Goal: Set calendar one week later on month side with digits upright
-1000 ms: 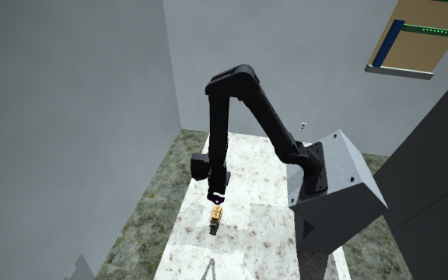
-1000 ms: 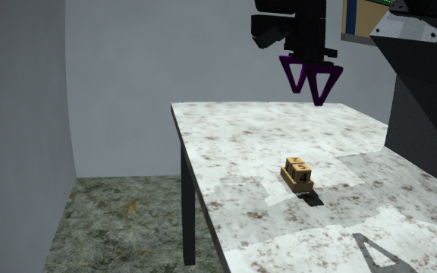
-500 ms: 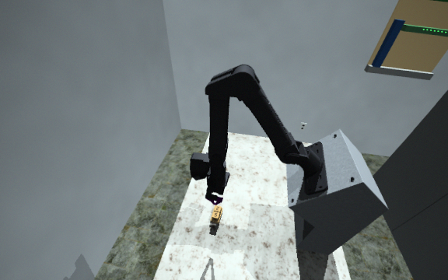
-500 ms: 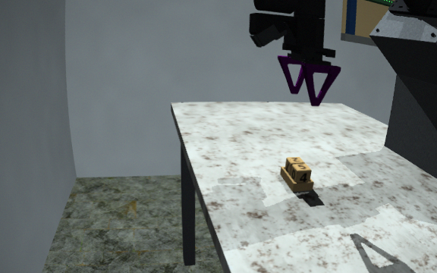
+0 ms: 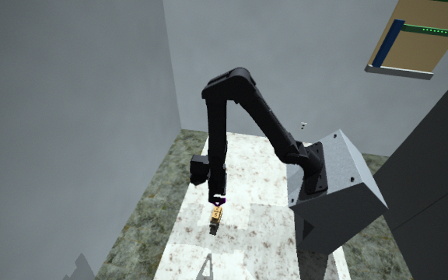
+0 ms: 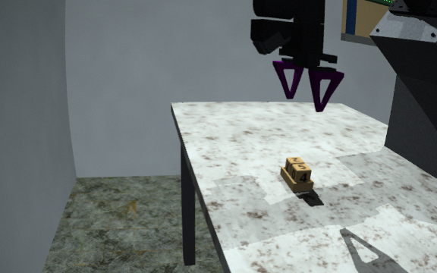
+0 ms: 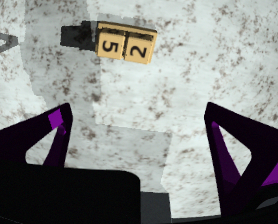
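A small wooden tray sits flat on the table and holds two wooden cubes side by side. The near cube has a 5 on top, a 4 on its end face and a 0 on its long-side face. The far cube has a 2 on top; its long-side digit looks like a 1 and is partly hidden by the tray wall. The tray's other long side, with any month name, is not readable. My gripper is open and empty, high above the table, fingers pointing down.
The speckled white table carries the tray; its left edge drops to the floor. The arm's grey pedestal stands at the right. Shadows of the arm and a finger fall on the table top. A board hangs on the back wall.
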Available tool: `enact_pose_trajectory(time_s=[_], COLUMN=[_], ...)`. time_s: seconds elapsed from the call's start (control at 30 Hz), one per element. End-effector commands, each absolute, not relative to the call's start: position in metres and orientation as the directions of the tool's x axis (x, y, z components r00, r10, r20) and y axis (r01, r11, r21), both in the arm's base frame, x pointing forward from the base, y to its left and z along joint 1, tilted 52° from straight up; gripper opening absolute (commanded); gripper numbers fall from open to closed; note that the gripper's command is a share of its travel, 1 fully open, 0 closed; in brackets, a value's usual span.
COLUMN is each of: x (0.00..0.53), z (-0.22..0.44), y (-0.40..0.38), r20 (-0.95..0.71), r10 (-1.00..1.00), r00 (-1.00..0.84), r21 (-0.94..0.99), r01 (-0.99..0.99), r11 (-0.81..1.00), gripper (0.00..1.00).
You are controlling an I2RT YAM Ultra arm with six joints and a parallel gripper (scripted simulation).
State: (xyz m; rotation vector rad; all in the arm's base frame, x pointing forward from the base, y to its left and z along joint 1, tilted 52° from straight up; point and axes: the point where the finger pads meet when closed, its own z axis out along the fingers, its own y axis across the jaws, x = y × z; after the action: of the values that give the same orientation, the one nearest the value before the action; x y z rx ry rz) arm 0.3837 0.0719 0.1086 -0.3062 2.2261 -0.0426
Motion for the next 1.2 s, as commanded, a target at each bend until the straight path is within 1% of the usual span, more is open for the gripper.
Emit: enact_pose_trajectory(time_s=[0.0, 0.27, 0.33, 0.4, 0.43, 0.63, 0.7, 0.87, 0.97, 1.07, 1.17], x=[0.39, 0.397, 0.4, 0.4, 0.402, 0.409, 0.41, 0.415, 0.416, 0.42, 0.423], z=[0.112, 0.106, 0.104, 0.104, 0.102, 0.097, 0.096, 0.091, 0.09, 0.086, 0.084], y=[0.074, 0.075, 0.075, 0.075, 0.075, 0.076, 0.076, 0.077, 0.077, 0.078, 0.078], r20=[-0.743, -0.646, -0.603, -0.603, -0.554, -0.421, -0.39, -0.246, -0.23, -0.109, -0.043], r10=[-0.411, -0.629, -0.695, -0.695, -0.756, -0.876, -0.897, -0.965, -0.97, -0.994, -0.997], r00=[-0.529, -0.432, -0.392, -0.392, -0.349, -0.234, -0.208, -0.091, -0.078, 0.017, 0.068], r21=[-0.282, -0.462, -0.517, -0.517, -0.569, -0.673, -0.692, -0.755, -0.76, -0.787, -0.793], r01=[-0.31, -0.435, -0.471, -0.471, -0.504, -0.566, -0.576, -0.606, -0.608, -0.613, -0.609], r11=[0.908, 0.773, 0.714, 0.714, 0.65, 0.475, 0.435, 0.249, 0.229, 0.076, -0.007], gripper=[1.0, 1.0, 1.0, 1.0, 1.0, 1.0, 1.0, 1.0, 1.0, 1.0, 1.0])
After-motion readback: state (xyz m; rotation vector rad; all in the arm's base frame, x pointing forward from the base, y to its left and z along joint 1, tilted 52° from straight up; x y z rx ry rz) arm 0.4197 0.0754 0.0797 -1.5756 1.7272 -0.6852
